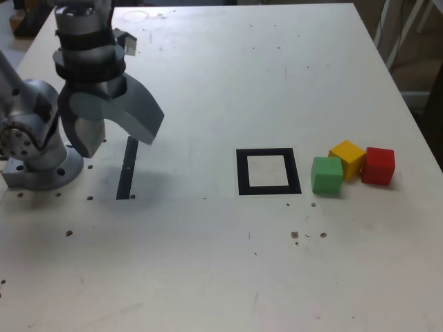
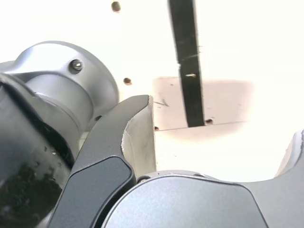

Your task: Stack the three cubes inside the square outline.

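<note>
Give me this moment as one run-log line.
gripper: open, empty, above thin black strip | green cube, yellow cube, red cube: clustered at exterior view's right of black square outline | stacked: none

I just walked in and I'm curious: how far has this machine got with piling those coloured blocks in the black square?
Nothing is stacked yet. The square outline is empty, and the green cube, yellow cube and red cube sit in a cluster on the table to the exterior view's right of it. The gripper hangs open and empty near the arm's base, over a thin black strip. All three picks and placements remain.
</note>
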`<state>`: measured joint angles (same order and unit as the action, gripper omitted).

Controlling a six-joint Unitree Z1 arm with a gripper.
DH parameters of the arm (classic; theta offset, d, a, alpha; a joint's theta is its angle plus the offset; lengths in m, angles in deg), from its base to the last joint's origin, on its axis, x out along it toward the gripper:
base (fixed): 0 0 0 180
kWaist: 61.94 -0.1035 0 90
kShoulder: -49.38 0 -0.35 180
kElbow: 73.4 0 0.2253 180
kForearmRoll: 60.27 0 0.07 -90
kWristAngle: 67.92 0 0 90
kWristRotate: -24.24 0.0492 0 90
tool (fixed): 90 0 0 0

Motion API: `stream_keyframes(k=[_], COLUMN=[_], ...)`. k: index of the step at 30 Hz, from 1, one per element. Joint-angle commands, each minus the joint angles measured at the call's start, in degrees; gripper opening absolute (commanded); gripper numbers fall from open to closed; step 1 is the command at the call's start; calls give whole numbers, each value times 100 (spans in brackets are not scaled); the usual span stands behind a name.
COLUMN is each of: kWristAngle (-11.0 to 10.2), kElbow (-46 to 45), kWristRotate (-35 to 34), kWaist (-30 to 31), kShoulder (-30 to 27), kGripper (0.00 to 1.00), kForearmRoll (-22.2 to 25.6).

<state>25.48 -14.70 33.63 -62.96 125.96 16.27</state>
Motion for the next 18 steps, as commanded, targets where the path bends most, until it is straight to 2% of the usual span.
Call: stream_keyframes(k=[1,18], kWristAngle=[0,-25], kElbow=[146,1893], kWristRotate=[57,49], kWaist=[21,278], kShoulder=[171,1228], kGripper=[100,100], kForearmRoll=[35,377])
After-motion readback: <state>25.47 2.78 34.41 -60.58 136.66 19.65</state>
